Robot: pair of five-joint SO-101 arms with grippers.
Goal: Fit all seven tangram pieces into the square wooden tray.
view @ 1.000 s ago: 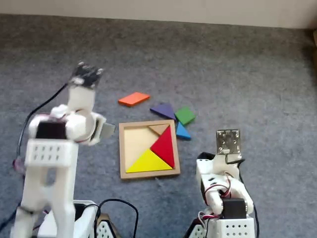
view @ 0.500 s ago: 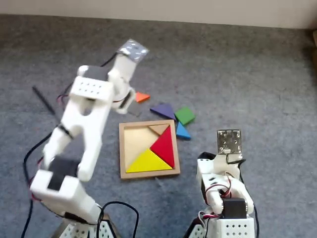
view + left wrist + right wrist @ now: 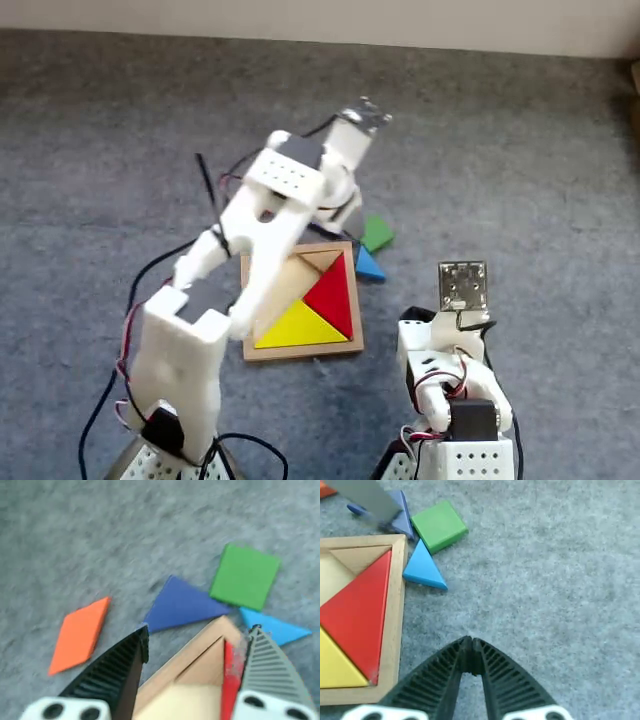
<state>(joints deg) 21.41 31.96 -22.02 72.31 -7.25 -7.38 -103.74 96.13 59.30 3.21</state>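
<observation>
the left gripper (image 3: 200, 630) hangs over the far corner of the wooden tray (image 3: 197, 652), its fingers (image 3: 122, 662) spread wide and gripping nothing. between the fingertips lie that tray corner and, just beyond it toward the tabletop's (image 3: 520, 150) far edge, the dark blue triangle (image 3: 182, 605), flat, with its long side turned toward the tray. the orange parallelogram (image 3: 80, 635) lies outside the black finger, apart from it, its long axis roughly in line with that finger. the green square (image 3: 245, 576) lies just past the dark triangle's tip, and the light blue triangle (image 3: 272, 627) lies just beside the tray's rim near the grey finger, one point toward the green square.

the tray sits near the middle of the tabletop, toward its near edge. inside it the red triangle (image 3: 335, 295) and the yellow triangle (image 3: 300, 325) lie flat, short sides meeting, with a small wood-coloured triangle (image 3: 320, 260) at the far rim.

the right gripper (image 3: 471, 655) is off the tray's right side, its fingers closed together on nothing.
</observation>
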